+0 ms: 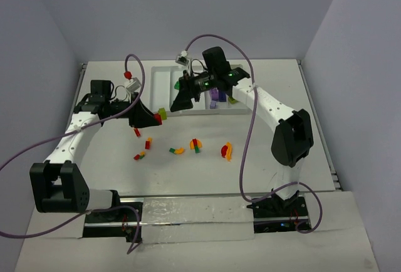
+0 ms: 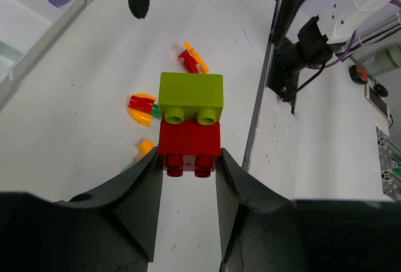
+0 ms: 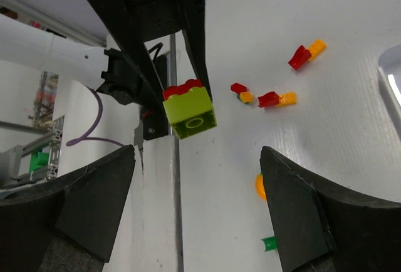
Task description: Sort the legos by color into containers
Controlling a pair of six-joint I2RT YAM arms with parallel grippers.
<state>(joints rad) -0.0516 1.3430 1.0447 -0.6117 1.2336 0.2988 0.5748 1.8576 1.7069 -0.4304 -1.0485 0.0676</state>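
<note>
My left gripper [image 2: 188,165] is shut on a red brick [image 2: 189,146] with a lime green brick [image 2: 190,95] stuck to its far end. The pair hangs above the table, at the white tray's front edge, near its left end. In the top view the left gripper [image 1: 153,120] points right with the two bricks [image 1: 160,116] at its tips. My right gripper [image 3: 197,203] is open and empty, facing the lime green brick [image 3: 190,114] from a short way off. In the top view the right gripper [image 1: 178,104] hovers by the tray's near left corner. Purple legos [image 1: 216,95] lie in a tray compartment.
Loose red, orange and green legos lie on the table in front of the tray [image 1: 137,132] [image 1: 148,143] [image 1: 139,155] [image 1: 177,151] [image 1: 196,145] [image 1: 226,151]. A green piece [image 1: 232,100] sits at the tray's right end. Purple cables arch over both arms.
</note>
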